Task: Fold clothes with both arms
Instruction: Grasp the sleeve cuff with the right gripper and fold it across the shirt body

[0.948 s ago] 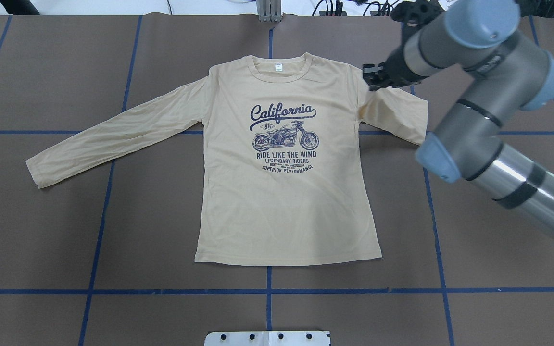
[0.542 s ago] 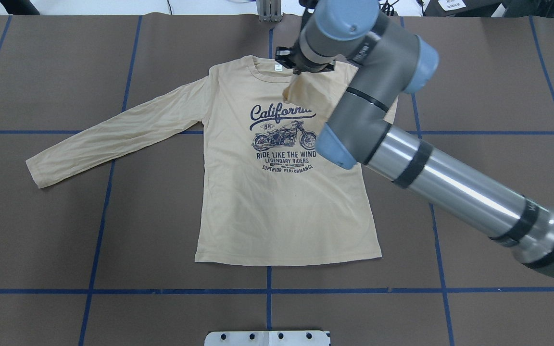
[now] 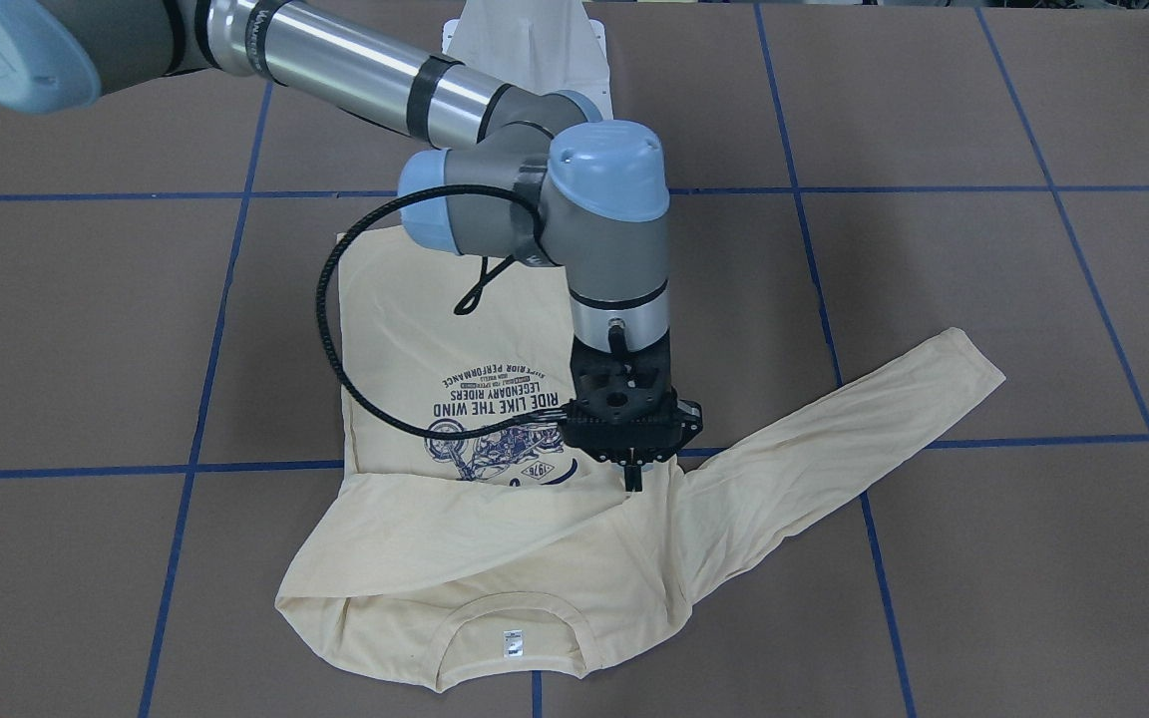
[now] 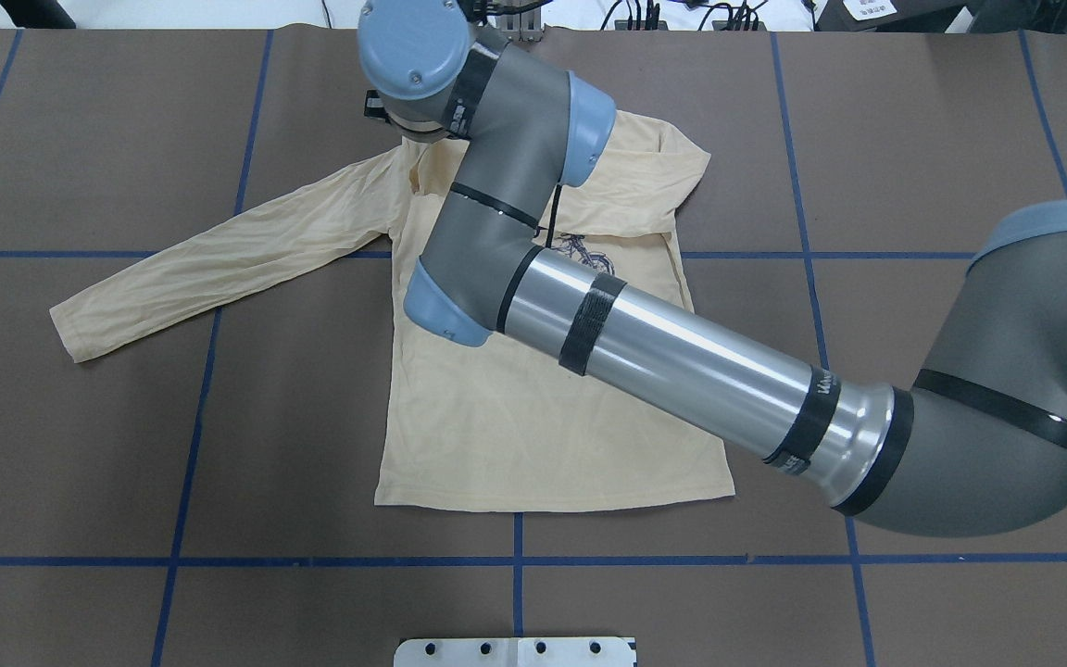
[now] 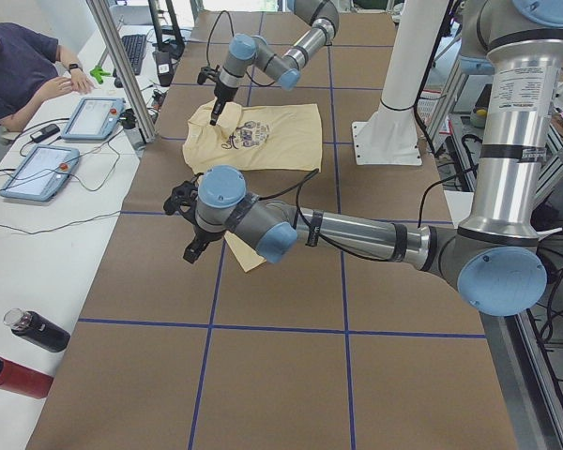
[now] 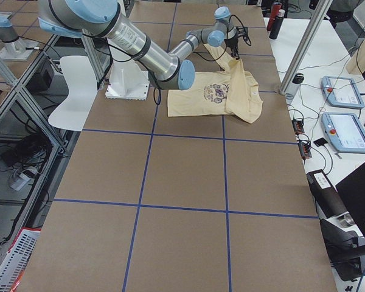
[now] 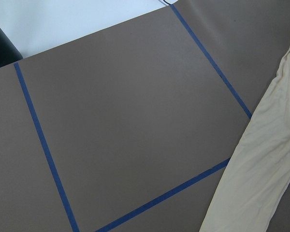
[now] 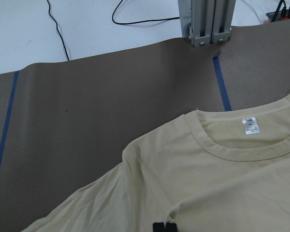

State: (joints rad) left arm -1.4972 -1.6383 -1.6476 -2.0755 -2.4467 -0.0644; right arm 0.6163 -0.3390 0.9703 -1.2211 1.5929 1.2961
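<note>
The cream-yellow long-sleeve T-shirt [image 4: 533,435] lies flat on the brown table, its neck toward the far edge. Its left sleeve [image 3: 495,538] is folded across the chest and covers the upper part of the navy print [image 3: 495,399]. My right gripper [image 3: 634,481] is shut on that sleeve's end, over the shirt's right shoulder. In the right wrist view its fingertips [image 8: 164,226] pinch fabric below the neck label [image 8: 250,125]. The right sleeve [image 4: 219,259] lies stretched out. My left gripper [image 5: 190,248] hovers beyond that sleeve's cuff; it is open.
Blue tape lines cross the table. The white pedestal base [image 3: 525,40] stands at the robot's side. An aluminium post [image 8: 205,21] stands at the far edge. An operator [image 5: 19,66], tablets [image 5: 38,169] and two bottles [image 5: 23,330] are beside the table.
My right arm has swept from the shirt's left shoulder to its right shoulder, carrying the left sleeve across the chest, so the sleeve now hides the upper part of the print.
</note>
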